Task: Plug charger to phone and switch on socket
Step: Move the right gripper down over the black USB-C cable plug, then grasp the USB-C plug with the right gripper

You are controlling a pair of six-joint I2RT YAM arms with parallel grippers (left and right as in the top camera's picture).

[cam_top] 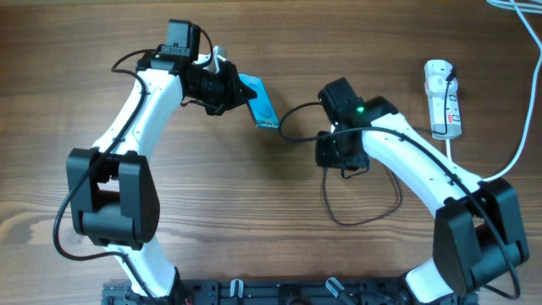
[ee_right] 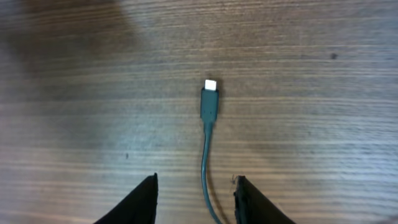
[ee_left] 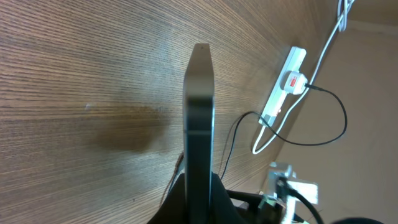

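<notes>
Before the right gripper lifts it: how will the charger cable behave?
Likely floppy: the charger cable lies in loose loops, so its tail should drag. Probably light, being thin. The connector tip may droop, since the right gripper straddles the cable well behind it.

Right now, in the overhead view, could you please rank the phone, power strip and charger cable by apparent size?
1. Charger cable, longest.
2. Power strip.
3. Phone, partly hidden by the left gripper.
</notes>
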